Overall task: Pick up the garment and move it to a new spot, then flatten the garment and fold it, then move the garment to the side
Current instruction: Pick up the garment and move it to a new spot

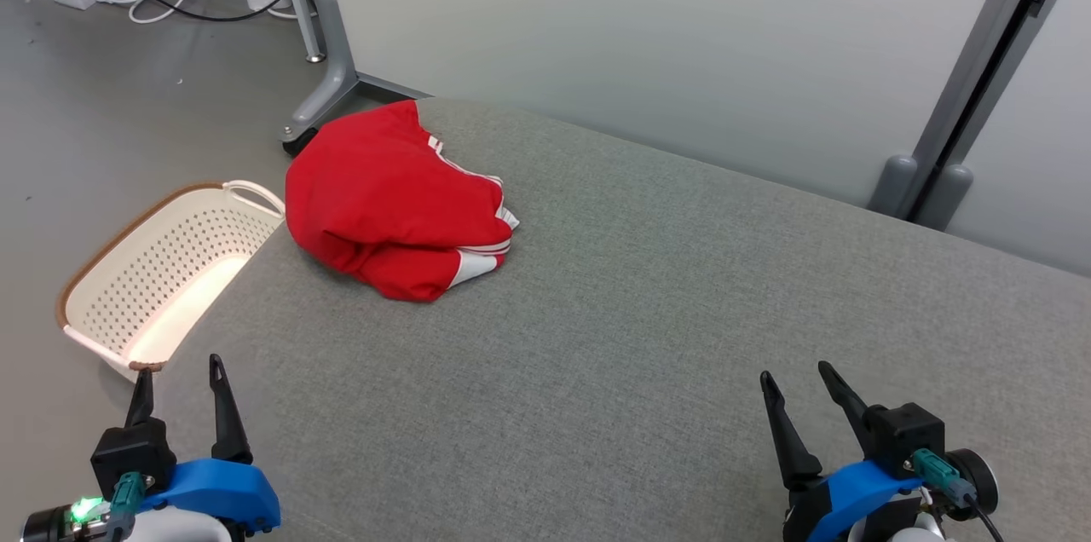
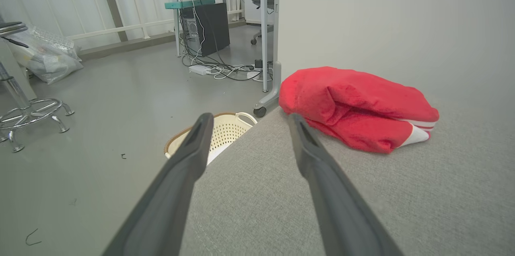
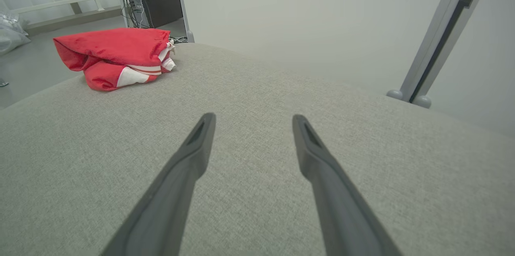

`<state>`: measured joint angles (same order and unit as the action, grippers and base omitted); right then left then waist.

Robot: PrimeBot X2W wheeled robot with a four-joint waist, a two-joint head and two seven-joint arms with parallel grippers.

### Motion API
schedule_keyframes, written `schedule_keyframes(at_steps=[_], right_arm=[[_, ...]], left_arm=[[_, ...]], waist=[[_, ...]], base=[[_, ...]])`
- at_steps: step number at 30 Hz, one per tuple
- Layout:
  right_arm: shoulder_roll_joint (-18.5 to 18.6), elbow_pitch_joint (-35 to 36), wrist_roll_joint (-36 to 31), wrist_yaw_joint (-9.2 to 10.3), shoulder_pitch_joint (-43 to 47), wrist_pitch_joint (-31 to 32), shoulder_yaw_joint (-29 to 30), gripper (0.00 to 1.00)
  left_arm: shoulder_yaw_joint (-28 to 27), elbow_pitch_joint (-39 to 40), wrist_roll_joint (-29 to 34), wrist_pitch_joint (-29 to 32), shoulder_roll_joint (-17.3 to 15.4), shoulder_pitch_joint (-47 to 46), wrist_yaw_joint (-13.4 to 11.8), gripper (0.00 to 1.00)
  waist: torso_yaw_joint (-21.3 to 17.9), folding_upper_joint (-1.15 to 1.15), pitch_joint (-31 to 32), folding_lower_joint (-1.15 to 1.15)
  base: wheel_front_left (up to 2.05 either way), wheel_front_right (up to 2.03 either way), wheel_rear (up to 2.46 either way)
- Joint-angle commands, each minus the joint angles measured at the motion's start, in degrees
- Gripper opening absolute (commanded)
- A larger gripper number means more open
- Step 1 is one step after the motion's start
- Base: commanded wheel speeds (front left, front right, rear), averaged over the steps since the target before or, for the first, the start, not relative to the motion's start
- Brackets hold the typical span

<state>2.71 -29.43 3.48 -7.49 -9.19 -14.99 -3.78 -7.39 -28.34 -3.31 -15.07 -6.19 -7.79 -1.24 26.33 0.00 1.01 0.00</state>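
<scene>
Head view: one garment (image 1: 392, 201), one basket (image 1: 158, 269)

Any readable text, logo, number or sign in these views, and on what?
None can be read. The red garment carries white stripes but no lettering, the white basket bears no label, and the computer case is too small and blurred to show any print.

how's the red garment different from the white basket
The red garment is soft cloth, bunched on the grey padded surface; the white basket is rigid, perforated and stands lower, on the floor. The garment has white stripes; the basket a brown rim. Both lie to the robot's left.
</scene>
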Motion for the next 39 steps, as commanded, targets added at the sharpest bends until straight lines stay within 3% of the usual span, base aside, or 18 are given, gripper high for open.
schedule_keyframes(at_steps=[1, 10, 20, 31, 39], right_arm=[[0.33, 0.24, 0.02, -0.01, 0.36, -0.29, 0.05, 1.0], [0.35, 0.4, -0.58, -0.01, 0.42, -0.29, -0.43, 1.0], [0.34, 3.12, -4.45, -0.01, -2.51, -0.28, 1.1, 1.0], [0.32, 9.55, -11.06, -0.01, -7.89, -0.26, 2.64, 1.0], [0.57, 15.1, -14.09, -0.01, -11.62, -0.26, 3.13, 1.0]], left_arm=[[-0.3, 0.34, 0.07, -0.16, 0.01, 0.15, -0.14, 1.0], [-0.94, 1.04, -0.11, -0.16, 0.25, 0.5, -0.34, 1.0], [-3.69, 1.94, -1.83, -0.16, -0.79, -6.24, 0.51, 1.0], [-7.88, 0.98, -3.04, -0.18, -6.22, -22.4, 1.53, 1.0], [-9.53, -9.4, -3.57, -0.13, -12.41, -34.5, 3.18, 1.0]], waist=[[0.86, 0.0, -0.38, 0.0], [0.89, 0.0, -0.73, 0.0], [-4.88, 0.0, -5.58, 0.0], [-13.61, 0.0, -16.47, 0.0], [-18.8, 0.0, -24.59, 0.0]], base=[[0.0, 0.0, 0.0], [0.0, 0.0, 0.0], [0.0, 0.0, 0.0], [0.0, 0.0, 0.0], [0.0, 0.0, 0.0]])
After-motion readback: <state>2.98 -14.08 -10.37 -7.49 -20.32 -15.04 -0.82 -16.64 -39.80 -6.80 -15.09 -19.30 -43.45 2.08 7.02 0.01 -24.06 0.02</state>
